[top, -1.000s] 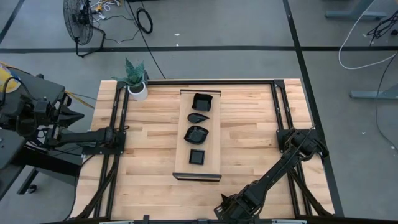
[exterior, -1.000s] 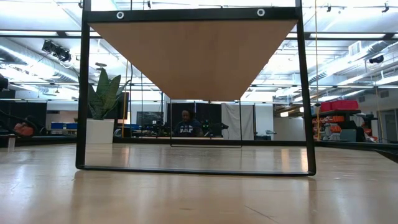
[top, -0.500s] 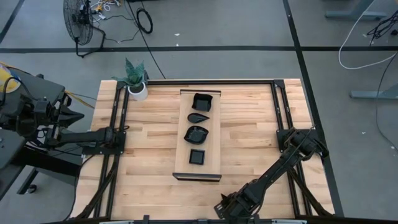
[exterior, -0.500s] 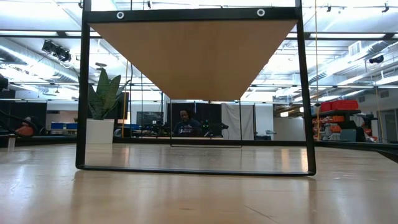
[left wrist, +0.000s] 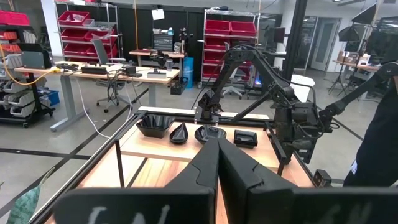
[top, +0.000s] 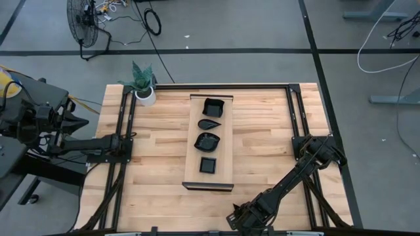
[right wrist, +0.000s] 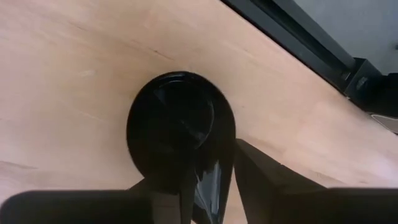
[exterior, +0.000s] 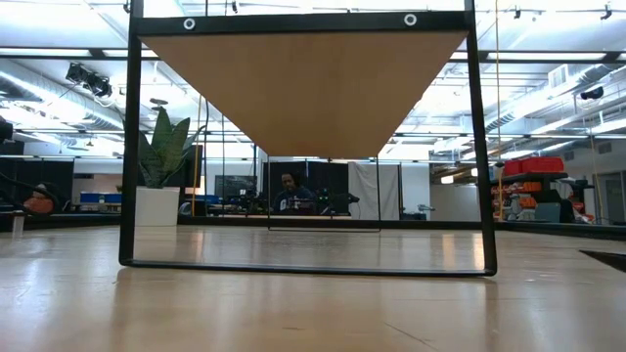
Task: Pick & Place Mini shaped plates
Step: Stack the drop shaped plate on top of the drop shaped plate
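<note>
Right wrist view is showing the right tool at the desk's near edge, its fingers straddling the rim of a teardrop-shaped black mini plate lying on the wood. With such a thin bite, the glossy rim is likely slipping free on lifting. Four plates are sitting on the wooden board. Left tool is waiting closed at the left edge.

Glossy black plates on pale wooden board.
</note>
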Motion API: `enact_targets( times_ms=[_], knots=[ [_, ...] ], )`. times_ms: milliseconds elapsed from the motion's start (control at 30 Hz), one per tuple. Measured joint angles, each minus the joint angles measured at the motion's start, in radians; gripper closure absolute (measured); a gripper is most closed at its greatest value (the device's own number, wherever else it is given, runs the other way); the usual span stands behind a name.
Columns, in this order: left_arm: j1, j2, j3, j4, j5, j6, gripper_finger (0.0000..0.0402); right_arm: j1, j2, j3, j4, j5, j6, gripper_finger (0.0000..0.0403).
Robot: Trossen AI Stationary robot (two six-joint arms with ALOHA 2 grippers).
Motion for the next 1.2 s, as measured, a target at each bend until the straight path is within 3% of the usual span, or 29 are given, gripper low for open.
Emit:
enact_targets(
  times_ms=[500,1200],
  knots=[
    [0.0,0.0,0.0,0.0,0.0,0.0,0.0387,0.0,-0.002,0.0,0.001,0.001,0.0,0.0378],
    [0.0,0.0,0.0,0.0,0.0,0.0,0.0387,0.0,-0.027,0.0,-0.019,0.053,0.0,0.0396]
  ],
)
